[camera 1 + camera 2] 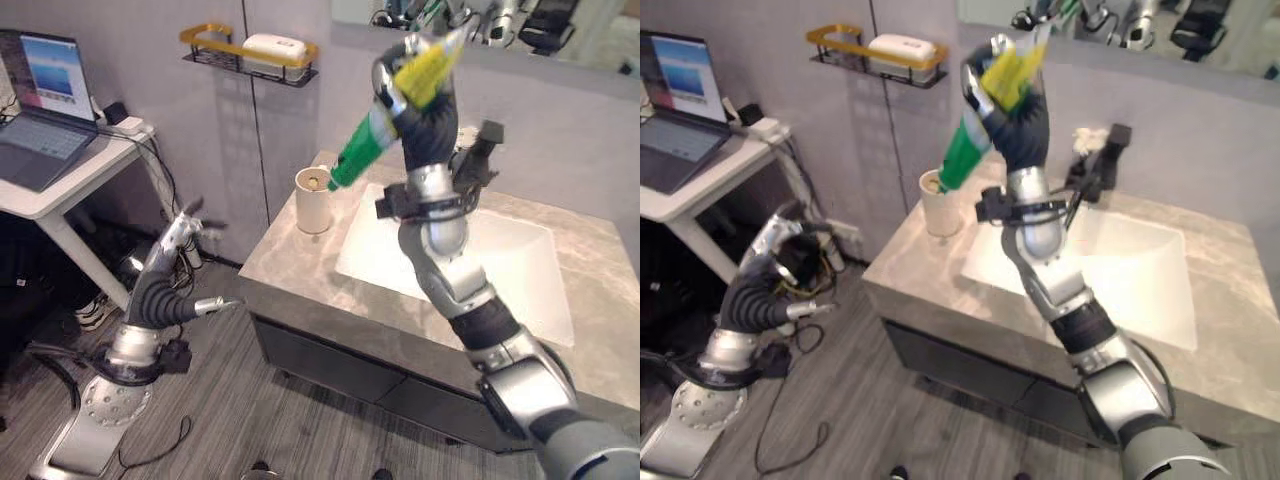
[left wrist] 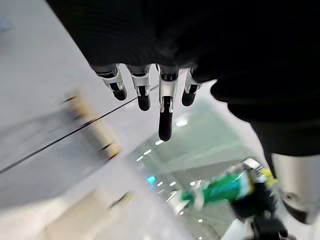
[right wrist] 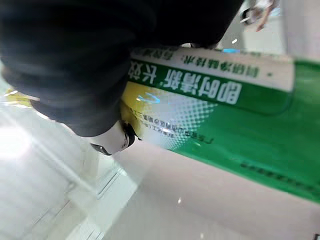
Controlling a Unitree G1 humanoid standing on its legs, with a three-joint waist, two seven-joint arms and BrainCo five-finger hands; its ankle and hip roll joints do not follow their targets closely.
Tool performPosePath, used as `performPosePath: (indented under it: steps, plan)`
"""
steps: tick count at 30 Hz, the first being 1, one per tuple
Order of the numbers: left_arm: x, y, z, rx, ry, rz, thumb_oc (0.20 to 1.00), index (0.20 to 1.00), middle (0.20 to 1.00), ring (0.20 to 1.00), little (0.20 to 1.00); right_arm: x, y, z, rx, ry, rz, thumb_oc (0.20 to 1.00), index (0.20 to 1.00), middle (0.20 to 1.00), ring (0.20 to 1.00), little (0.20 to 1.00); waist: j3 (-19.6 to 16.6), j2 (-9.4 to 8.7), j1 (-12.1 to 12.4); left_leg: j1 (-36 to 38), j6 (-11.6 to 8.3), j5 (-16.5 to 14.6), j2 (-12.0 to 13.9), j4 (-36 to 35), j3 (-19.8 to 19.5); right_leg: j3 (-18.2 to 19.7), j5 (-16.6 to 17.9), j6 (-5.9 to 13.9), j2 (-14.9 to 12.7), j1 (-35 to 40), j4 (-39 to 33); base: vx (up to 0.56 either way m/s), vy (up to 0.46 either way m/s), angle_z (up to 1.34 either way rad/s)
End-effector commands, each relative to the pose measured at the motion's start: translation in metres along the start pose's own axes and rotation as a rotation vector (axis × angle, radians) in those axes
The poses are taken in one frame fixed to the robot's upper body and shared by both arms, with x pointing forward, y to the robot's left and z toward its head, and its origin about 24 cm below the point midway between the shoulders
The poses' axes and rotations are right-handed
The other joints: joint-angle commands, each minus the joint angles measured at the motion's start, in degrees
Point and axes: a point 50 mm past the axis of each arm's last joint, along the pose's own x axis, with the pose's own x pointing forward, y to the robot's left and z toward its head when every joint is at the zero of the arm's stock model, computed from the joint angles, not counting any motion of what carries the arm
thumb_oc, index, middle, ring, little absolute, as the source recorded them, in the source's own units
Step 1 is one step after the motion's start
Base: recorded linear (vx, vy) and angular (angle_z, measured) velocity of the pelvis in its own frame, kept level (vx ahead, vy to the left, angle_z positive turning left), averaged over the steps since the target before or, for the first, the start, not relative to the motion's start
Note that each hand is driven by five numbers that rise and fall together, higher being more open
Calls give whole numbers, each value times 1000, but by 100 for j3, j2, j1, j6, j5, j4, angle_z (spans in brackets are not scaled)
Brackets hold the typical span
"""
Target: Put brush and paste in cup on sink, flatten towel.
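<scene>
Green-and-yellow toothpaste tube (image 1: 392, 112) rides high above the bench (image 1: 300, 270), clamped in the robot's right hand (image 1: 425, 115), its narrow green end slanting down toward the cream cup (image 1: 313, 200) that stands near the bench's back left corner, just beside the white sink basin (image 1: 500, 262). The right wrist view shows the tube's printed body pressed under the dark hand cover, so the grip looks firm.

To finish this step well, the hand probably needs to travel left and lower until the tube's tip sits directly over the cup's mouth, with the tube turned closer to upright before the fingers let go; released at the present slant or height, the tube could strike the rim, tip the light cup or skid off the bench's left edge.

Inside the cup, something brownish shows at the mouth, but whether it is the brush cannot be told. A gold wire shelf (image 1: 247, 50) on the wall holds a white object (image 1: 279, 45). No towel can be made out.

The left hand (image 1: 190, 228) is raised off the bench's left side, over the wood-look floor (image 1: 300, 420), fingers (image 2: 165, 112) straight and apart, holding nothing. A laptop (image 1: 45, 105) sits on a white desk (image 1: 60, 195) at far left.
</scene>
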Motion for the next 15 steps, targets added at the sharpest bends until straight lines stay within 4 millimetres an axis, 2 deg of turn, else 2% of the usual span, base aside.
performPosePath:
  steps: [1,3,4,5,6,8,9,10,11,13,15]
  plan:
    - [-5,-3,-4,-69,59,-168,1000,1000,1000,1000,1000,48,-1,50,-108,-224,10,200,200,200,200,200,122,-71,222,-609,124,330,-165,47,-535,-156,161,416,-544,444,51,-62,-25,21]
    - [-17,-2,-16,-54,154,-226,1000,1000,1000,1000,1000,55,-8,51,-167,-223,3,200,200,200,200,200,171,-59,311,-751,119,378,-190,47,-639,-247,168,430,-542,407,51,-32,-24,31]
    - [-26,-3,-28,-50,233,-265,1000,1000,1000,1000,1000,61,-10,53,-219,-224,8,200,200,200,200,200,195,-55,360,-814,117,404,-204,47,-706,-313,175,444,-540,394,51,-12,-20,33]
    - [-45,-2,-48,-72,381,-293,1000,1000,1000,1000,1000,68,-16,50,-283,-197,9,200,200,200,200,200,234,-26,441,-896,114,408,-220,47,-795,-401,156,461,-530,393,51,-16,-4,25]
    - [-45,-2,-48,-73,379,-293,1000,1000,1000,1000,1000,68,-16,50,-283,-198,10,200,200,200,200,200,232,-27,430,-924,122,437,-229,47,-804,-409,176,457,-537,373,51,-3,-6,32]
    - [-61,1,-63,-106,497,-288,1000,1000,1000,1000,1000,73,-22,50,-372,-183,33,200,200,200,200,200,269,-18,471,-980,111,441,-242,47,-861,-463,165,472,-533,370,51,-5,-4,30]
    - [-64,0,-64,-126,519,-308,1000,1000,1000,1000,1000,77,-24,52,-435,-181,45,200,200,200,200,200,274,-5,482,-1033,109,455,-246,47,-891,-496,173,480,-536,349,51,-3,9,25]
    - [-77,-3,-71,-186,594,-304,1000,1000,1000,1000,1000,83,-30,52,-491,-169,25,200,200,200,200,200,300,6,512,-1080,116,467,-260,47,-922,-510,173,487,-532,328,51,-8,11,15]
    - [-77,-3,-71,-187,593,-304,1000,1000,1000,1000,1000,84,-29,52,-491,-171,26,200,200,200,200,200,293,3,499,-1115,126,500,-271,47,-929,-517,196,483,-542,299,51,-6,15,12]
    - [-94,-8,-81,-280,695,-290,1000,1000,1000,1000,1000,92,-36,51,-567,-150,9,200,200,200,200,200,316,29,547,-1155,115,488,-268,47,-956,-537,177,490,-524,277,51,18,9,5]
    - [-96,-10,-82,-292,707,-294,1000,1000,1000,1000,1000,94,-39,52,-573,-148,-12,200,200,200,200,200,319,38,566,-1179,114,492,-268,47,-974,-546,175,492,-525,267,51,17,5,1]
